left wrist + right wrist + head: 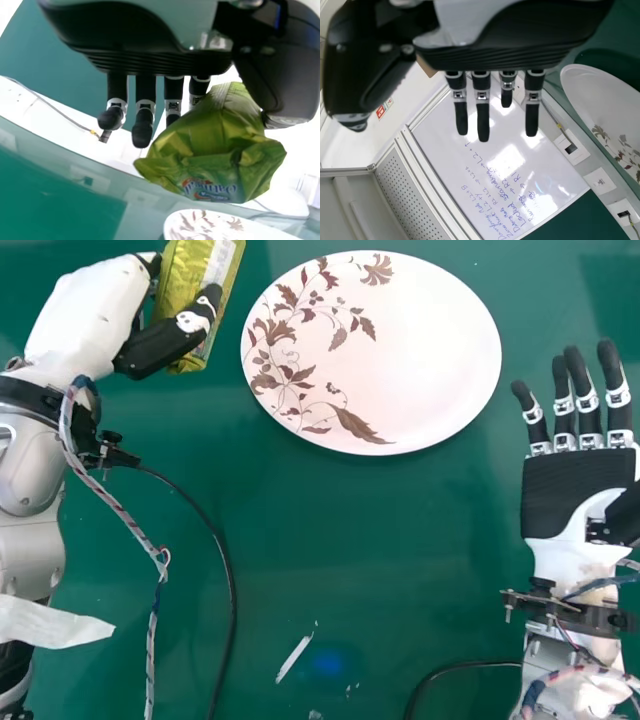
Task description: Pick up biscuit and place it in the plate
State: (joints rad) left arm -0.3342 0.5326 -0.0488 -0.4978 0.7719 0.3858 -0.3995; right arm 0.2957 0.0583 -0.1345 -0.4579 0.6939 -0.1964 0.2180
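Biscuit (pixel 186 282) in left hand (pixel 160 344); plate (pixel 425 355) near

Biscuit packet (pixel 189 288): oblong, glossy, yellow-green flexible wrapper with a pale printed panel, creased and crimped at one end; held lengthwise, slightly tilted, just left of the plate. White, smooth, rounded plate (pixel 420 360): decorated with brown leaf and flower sprays along its left and far parts; lying flat, face up.
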